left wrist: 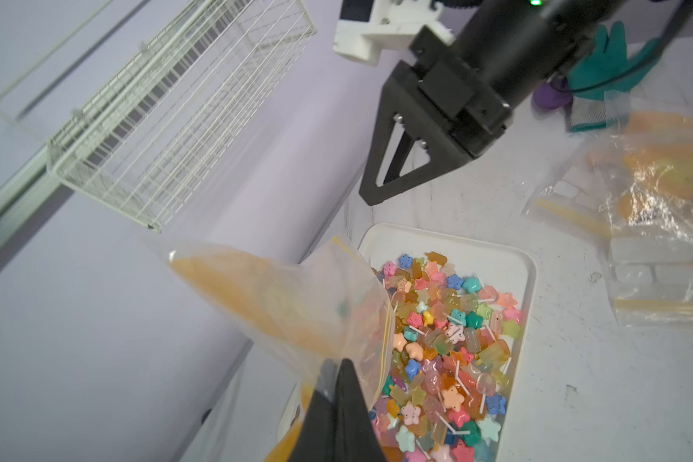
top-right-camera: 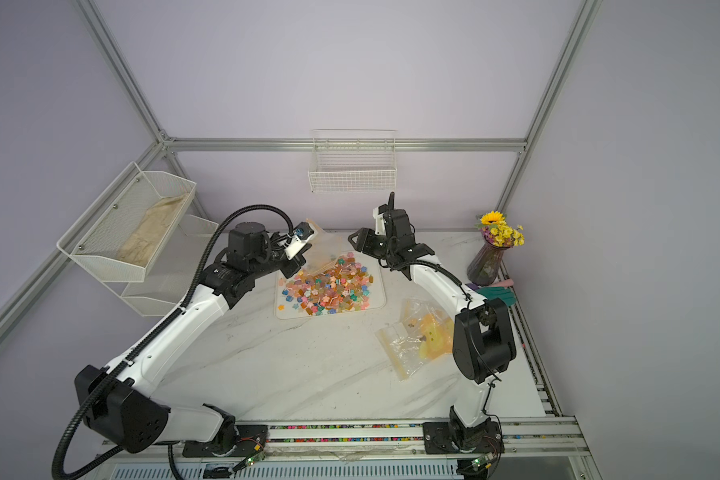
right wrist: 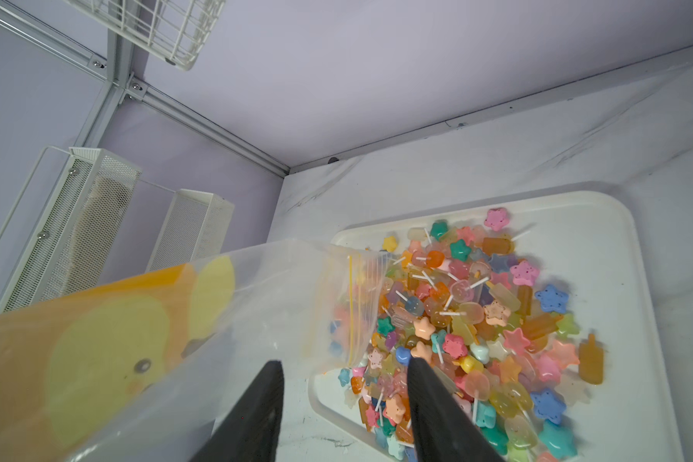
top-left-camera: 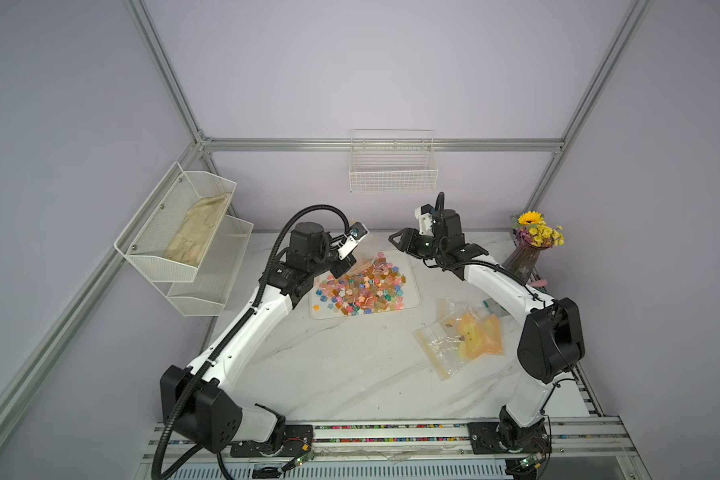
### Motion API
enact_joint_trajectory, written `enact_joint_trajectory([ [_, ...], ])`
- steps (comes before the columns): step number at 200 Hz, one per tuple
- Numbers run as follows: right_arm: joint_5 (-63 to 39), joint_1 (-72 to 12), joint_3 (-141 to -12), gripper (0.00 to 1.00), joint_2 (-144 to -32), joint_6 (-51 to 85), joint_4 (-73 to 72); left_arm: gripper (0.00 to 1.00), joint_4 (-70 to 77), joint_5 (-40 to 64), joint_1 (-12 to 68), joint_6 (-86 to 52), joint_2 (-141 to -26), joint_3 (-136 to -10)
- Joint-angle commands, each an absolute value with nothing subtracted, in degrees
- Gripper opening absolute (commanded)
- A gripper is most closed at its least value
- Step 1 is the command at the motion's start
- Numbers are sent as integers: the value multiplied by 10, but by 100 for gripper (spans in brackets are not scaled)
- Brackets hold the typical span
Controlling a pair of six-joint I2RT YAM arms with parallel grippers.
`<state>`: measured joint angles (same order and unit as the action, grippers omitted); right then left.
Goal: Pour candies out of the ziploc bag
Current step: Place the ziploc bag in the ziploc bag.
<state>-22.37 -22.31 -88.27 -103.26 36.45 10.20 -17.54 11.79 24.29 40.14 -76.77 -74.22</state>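
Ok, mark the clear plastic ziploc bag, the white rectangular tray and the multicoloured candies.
clear plastic ziploc bag [left wrist: 289, 308]: left wrist view, side wall.
white rectangular tray [left wrist: 493, 260]: left wrist view, bare corner.
multicoloured candies [left wrist: 449, 344]: left wrist view, heap's middle.

The left gripper [left wrist: 338, 366], a black claw, is pinched tight on a clear plastic zip bag [left wrist: 297, 304] printed in orange (its yellow zip strip faces the sweets). Well below the claw's tips, multicoloured star- and lolly-shaped candies [left wrist: 449, 352] heap in a white rounded plastic tray [left wrist: 457, 240]. The black right gripper [left wrist: 371, 192] hangs beyond the tray's far rim.
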Motion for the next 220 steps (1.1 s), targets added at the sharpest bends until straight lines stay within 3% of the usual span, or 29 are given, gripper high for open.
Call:
enact_joint_trajectory([
  [1, -227, -226, -882, 57, -997, 350, 95, 0, -129, 120, 261, 564, -753, -702],
  [54, -208, -225, -877, 65, -956, 361, 97, 0, -86, 54, 277, 624, -735, -659],
  [121, -163, -220, -849, 68, -892, 372, 102, 0, -7, 37, 278, 555, -707, -625],
  [174, -60, -219, -803, 70, -818, 372, 131, 0, -147, 162, 294, 319, -633, -693],
  [220, 26, -210, -775, 73, -762, 380, 166, 0, -233, 353, 297, 59, -584, -683],
])
